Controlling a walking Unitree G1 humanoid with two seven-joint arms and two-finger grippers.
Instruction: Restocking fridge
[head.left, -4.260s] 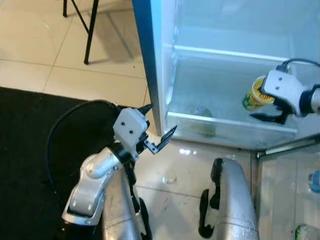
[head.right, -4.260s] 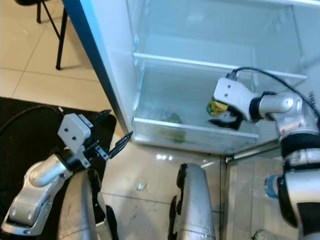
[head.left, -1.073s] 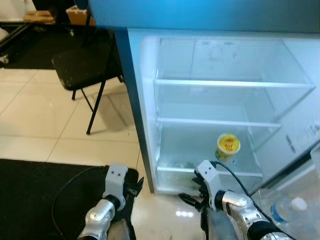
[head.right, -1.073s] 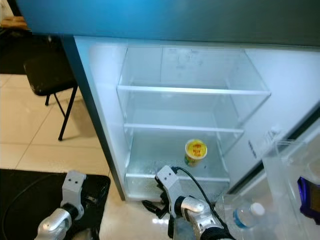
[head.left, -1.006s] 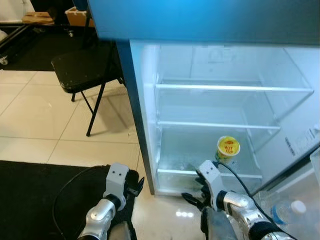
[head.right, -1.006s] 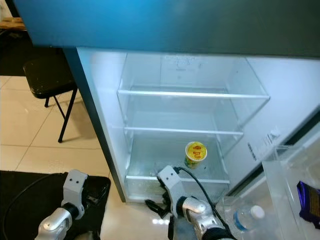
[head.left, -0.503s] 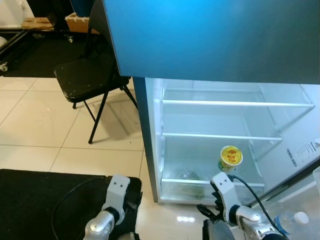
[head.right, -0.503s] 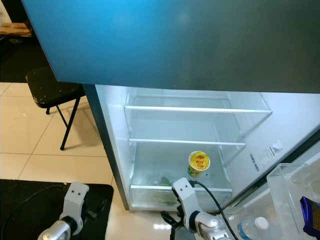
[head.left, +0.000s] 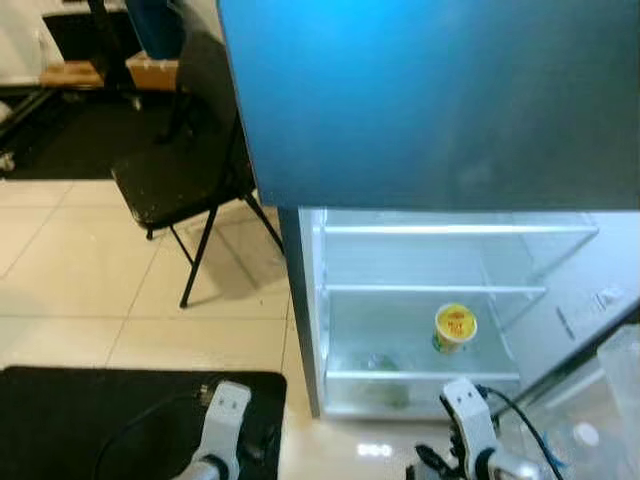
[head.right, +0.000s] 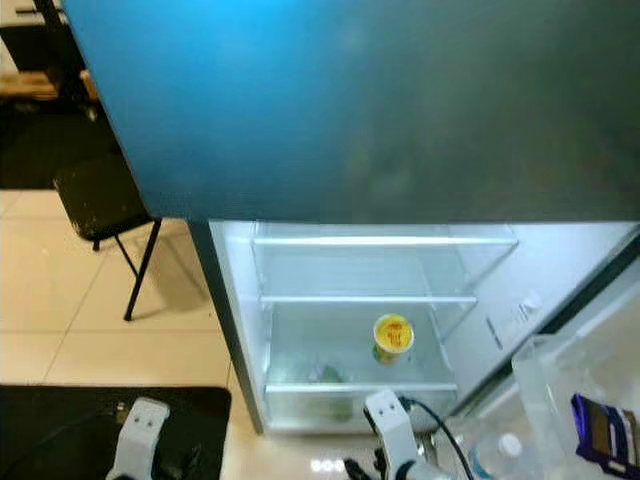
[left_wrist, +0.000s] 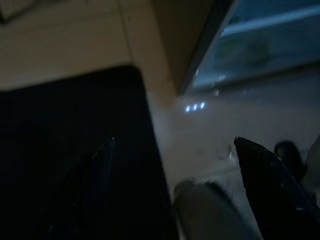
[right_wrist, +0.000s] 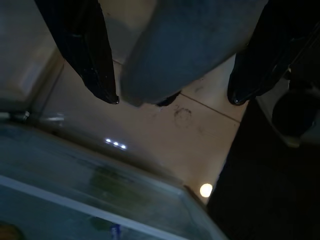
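The fridge stands with its lower compartment open, glass shelves lit. A cup of noodles with a yellow lid stands upright on the lower shelf, right of middle. Something green lies in the bottom drawer. Both arms hang low in front of the fridge. My left gripper is open over the floor at the mat's edge, nothing between its fingers. My right gripper is open too, over the tiles just before the drawer, well below the cup.
The closed blue upper door looms overhead. The open fridge door's clear bin on the right holds a bottle and a blue packet. A black folding chair stands left. A black mat lies underfoot.
My right gripper has let go of the cup, which now stands alone on the shelf. Both arms have sunk to the picture's bottom edge as the view pulled back and rose.
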